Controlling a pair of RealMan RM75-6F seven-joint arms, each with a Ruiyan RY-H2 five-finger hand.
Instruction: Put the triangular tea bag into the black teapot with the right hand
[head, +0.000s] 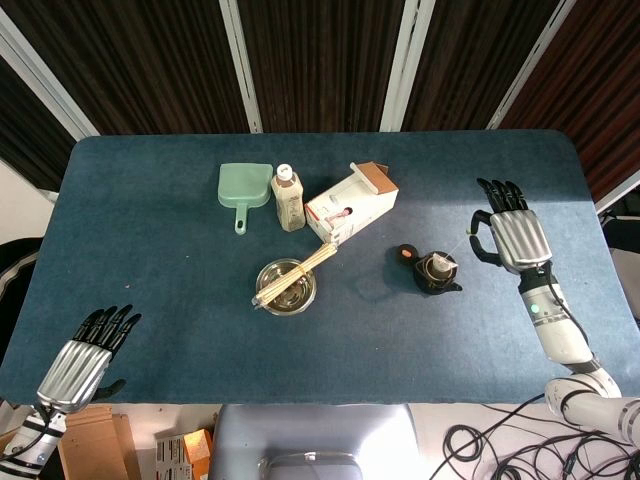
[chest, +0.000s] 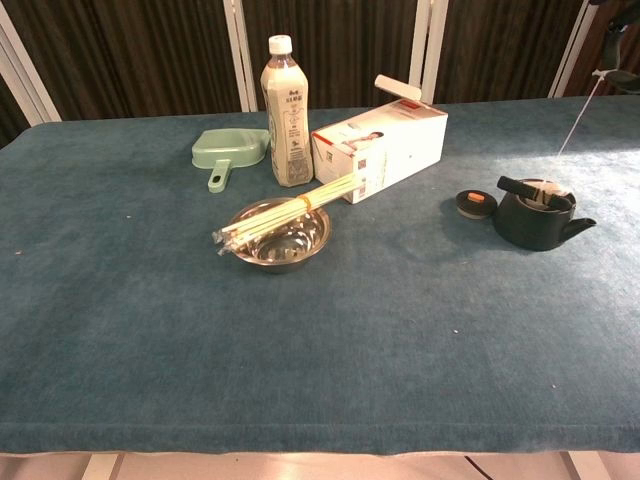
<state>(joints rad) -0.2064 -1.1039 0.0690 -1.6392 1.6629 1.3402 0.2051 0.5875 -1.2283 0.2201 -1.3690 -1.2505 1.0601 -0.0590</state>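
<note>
The black teapot stands open at the table's right, seen also in the chest view as the teapot. The triangular tea bag sits in its mouth, partly below the rim. A thin string runs from it up and to the right. My right hand hovers right of the pot and pinches the string's end between thumb and finger, the other fingers spread. The pot's lid with an orange knob lies just left of the pot. My left hand hovers at the near left edge, fingers apart, holding nothing.
A steel bowl with a bundle of chopsticks across it sits mid-table. Behind it are a white carton, a drink bottle and a green scoop. The blue cloth ends close beyond my right hand.
</note>
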